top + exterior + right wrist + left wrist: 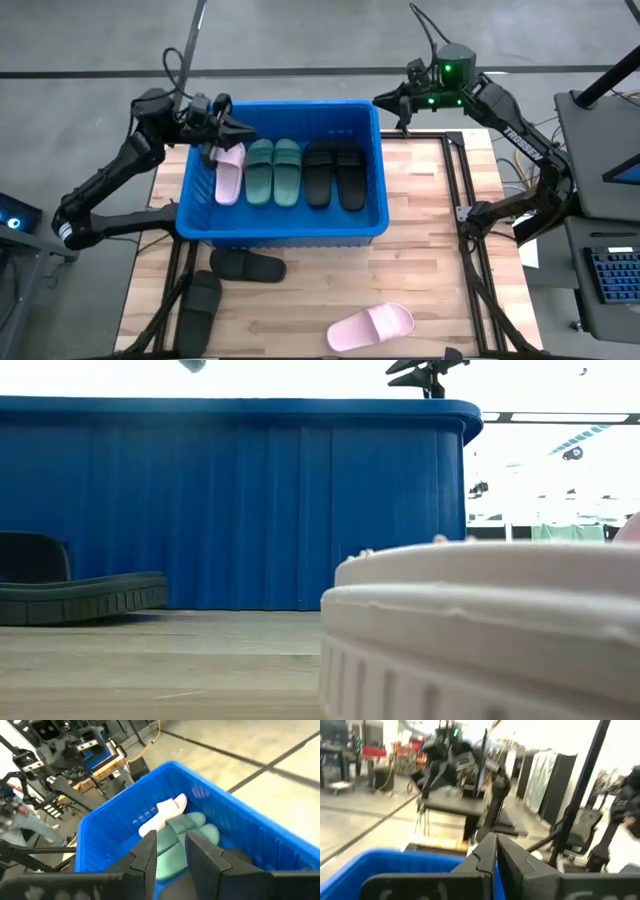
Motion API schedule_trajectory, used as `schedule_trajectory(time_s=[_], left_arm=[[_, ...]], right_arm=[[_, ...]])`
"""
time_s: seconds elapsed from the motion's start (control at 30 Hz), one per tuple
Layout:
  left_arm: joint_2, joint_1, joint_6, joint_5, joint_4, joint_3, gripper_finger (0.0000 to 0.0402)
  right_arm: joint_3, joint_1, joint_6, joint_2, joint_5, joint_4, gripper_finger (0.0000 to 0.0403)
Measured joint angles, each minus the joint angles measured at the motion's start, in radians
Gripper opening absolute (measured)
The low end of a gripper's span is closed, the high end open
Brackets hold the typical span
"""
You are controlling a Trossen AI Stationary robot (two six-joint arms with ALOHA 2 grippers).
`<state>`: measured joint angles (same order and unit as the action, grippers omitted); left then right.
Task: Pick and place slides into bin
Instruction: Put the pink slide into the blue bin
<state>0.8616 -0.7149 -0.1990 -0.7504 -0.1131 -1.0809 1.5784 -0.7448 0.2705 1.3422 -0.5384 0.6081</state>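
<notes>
My left gripper (240,130) hangs over the far left corner of the blue bin (375,150), fingers pressed together on nothing, high above the pink slide (229,172) that lies inside along the left wall. My right gripper (385,100) waits beyond the bin's far right corner, its fingers a little apart and empty. Beside the pink one in the bin lie the two green slides (273,171), then two black slides (334,173). Three remain on the table: two black slides (224,283) near the bin's near left corner and a pink slide (370,326) at the near edge.

I judge the next step is fetching one of those. To do it well I should lift clear of the rim first, swing to the near side, spread my fingers wide, and take a slide across its strap, since the foam sole looks too broad to pinch.
</notes>
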Motion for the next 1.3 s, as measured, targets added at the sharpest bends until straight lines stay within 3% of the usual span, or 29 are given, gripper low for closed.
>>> schedule_trajectory(time_s=[0.23,0.5,0.67,0.93,1.0,1.17,1.3], left_arm=[[0.009,0.046,-0.211,-0.004,0.118,0.0,0.0001],[0.083,0.108,-0.21,-0.009,0.223,0.001,0.0079],[0.132,0.133,-0.213,-0.085,0.348,-0.008,0.0135],[0.132,0.139,-0.209,-0.078,0.366,-0.044,0.0145],[0.119,0.139,-0.208,-0.078,0.366,-0.044,0.0145],[0.096,0.139,-0.204,-0.077,0.368,-0.043,0.0145],[0.086,0.139,-0.214,-0.075,0.365,-0.042,0.0145]], right_arm=[[0.001,0.007,-0.05,-0.036,0.013,-0.044,0.0084],[0.001,0.008,-0.062,-0.075,0.016,-0.03,0.0084],[0.001,0.021,-0.047,-0.104,0.016,-0.018,0.0086],[0.001,0.142,-0.13,-0.176,0.015,-0.012,0.0088],[0.001,0.187,-0.095,-0.193,-0.037,0.039,0.0091],[0.001,0.293,-0.068,-0.197,-0.305,0.2,0.0103],[0.001,0.371,0.047,-0.199,-0.325,0.334,0.0113]])
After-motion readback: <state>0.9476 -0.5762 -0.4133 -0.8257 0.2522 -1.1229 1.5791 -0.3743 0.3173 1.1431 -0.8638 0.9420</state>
